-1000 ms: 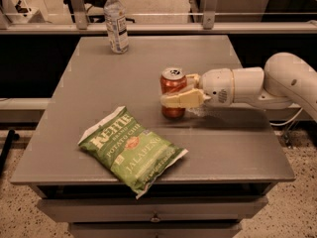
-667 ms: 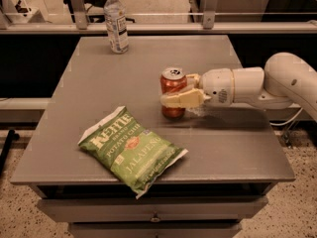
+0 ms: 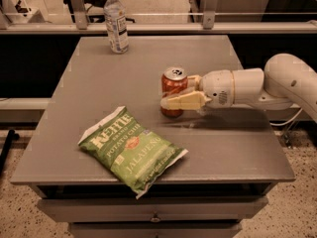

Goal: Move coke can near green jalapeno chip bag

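Observation:
The red coke can [image 3: 173,88] with a silver top stands upright near the middle of the grey table [image 3: 99,83]. My gripper [image 3: 176,91] reaches in from the right on a white arm and its pale fingers [image 3: 184,101] are opening around the can, one in front and one behind. The green jalapeno chip bag [image 3: 131,149] lies flat at the front left of the table, its near corner hanging just over the front edge. The can is a short way up and right of the bag.
A clear plastic water bottle [image 3: 116,22] stands at the back left of the table. A railing runs behind the table. Drawers sit under the front edge [image 3: 153,216]. My arm [image 3: 277,86] spans the right side.

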Available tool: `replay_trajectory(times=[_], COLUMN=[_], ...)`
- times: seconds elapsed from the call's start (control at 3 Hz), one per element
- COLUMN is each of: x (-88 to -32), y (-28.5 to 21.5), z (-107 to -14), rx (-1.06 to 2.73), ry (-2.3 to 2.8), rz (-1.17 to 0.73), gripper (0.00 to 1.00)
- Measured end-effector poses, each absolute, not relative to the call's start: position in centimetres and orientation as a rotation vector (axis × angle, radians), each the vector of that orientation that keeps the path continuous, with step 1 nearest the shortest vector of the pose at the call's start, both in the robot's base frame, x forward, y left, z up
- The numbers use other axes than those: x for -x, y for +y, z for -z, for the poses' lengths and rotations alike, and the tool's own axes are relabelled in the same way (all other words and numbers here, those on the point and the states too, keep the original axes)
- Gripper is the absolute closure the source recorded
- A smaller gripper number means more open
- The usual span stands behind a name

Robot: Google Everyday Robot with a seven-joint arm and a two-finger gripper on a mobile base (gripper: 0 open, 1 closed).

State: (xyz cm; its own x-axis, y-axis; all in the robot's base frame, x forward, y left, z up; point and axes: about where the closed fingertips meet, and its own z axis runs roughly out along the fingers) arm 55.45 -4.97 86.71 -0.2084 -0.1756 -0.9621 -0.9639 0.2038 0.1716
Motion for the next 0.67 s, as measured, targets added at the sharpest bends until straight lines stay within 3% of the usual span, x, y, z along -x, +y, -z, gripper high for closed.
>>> replay_trajectory(times=[0.33,0.67], x=[-54.5,-52.7], y=[-3.2,-0.6], z=[-87.2,-87.9], rx=[1.122,1.127], ry=[1.517,1.419], rz=[-1.135,-1.190], gripper=[0.00,0.00])
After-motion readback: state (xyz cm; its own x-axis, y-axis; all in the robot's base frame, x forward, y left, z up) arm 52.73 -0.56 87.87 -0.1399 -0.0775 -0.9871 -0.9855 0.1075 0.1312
